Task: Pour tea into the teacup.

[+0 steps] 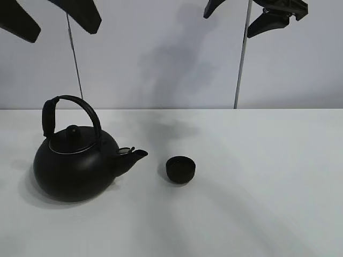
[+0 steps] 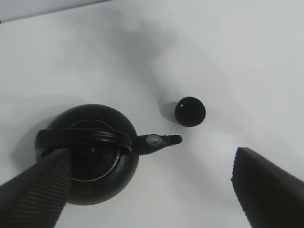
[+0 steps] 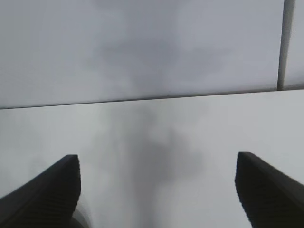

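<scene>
I have the teacup point(image 1: 180, 169) sitting upright on the white desk point(image 1: 257, 203), just off the tip of the kettle's spout point(image 1: 138, 155) and apart from it, not touching. It looks small, light and rigid, probably ceramic, so I judge it could skate or tip if nudged; I would leave it where it stands and bring the tea to it.

The kettle point(image 1: 75, 168) stands beside the teacup, spout pointing at it, lid on, arched handle point(image 1: 69, 112) raised over the body. It is the bulky, likely heavy piece, with a smooth round body that offers no grip. I judge the top of that handle is the place to take hold, tilting slowly since liquid inside will shift.

My left hand point(image 2: 152, 190) hangs above the kettle, fingers spread wide and holding nothing. My right hand point(image 3: 156, 190) is high, well away from the teacup, likewise released and empty, looking at bare desk.
</scene>
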